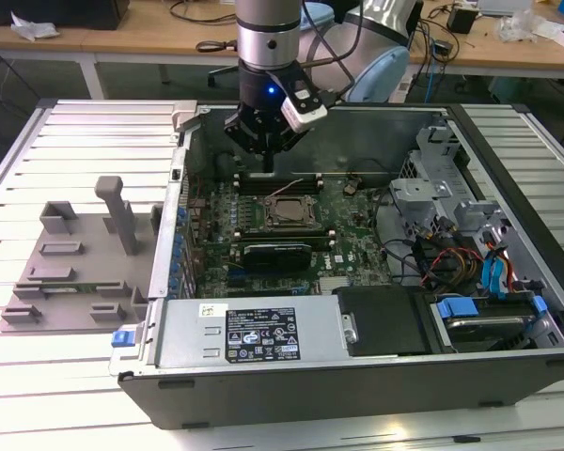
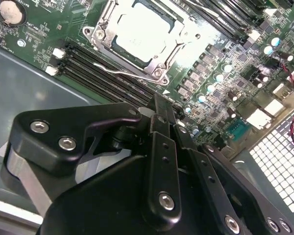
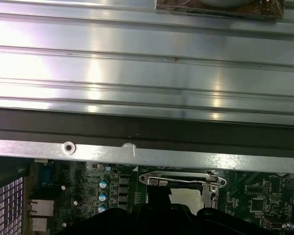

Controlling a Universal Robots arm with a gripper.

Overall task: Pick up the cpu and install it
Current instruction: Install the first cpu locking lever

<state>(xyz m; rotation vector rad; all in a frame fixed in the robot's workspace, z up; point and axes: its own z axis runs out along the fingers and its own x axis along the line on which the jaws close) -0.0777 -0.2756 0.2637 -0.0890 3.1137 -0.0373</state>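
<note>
The cpu (image 2: pixel 139 32) lies flat in the socket (image 2: pixel 99 33). Gripper (image 2: pixel 159 115), fingers pressed together and empty, hovers beside the socket. Judged light, rigid, fragile: grip by opposite edges only.

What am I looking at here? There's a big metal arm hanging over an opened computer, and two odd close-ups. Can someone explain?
The big picture is taken by a camera standing off to the side. It shows a robot arm reaching down into an open computer case that lies on a ribbed metal table. At the arm's end is a black gripper, its tool for grasping things.

The two close-ups come from cameras riding on the arm near its wrist, so they look down past the gripper's black body at the green motherboard.

The silvery square in the metal socket frame is the cpu, the computer's main chip. It sits in the socket, with the gripper above the board beside it and holding nothing that I can see.

On the exterior view's left, a grey plastic tray lies on the table.
</note>
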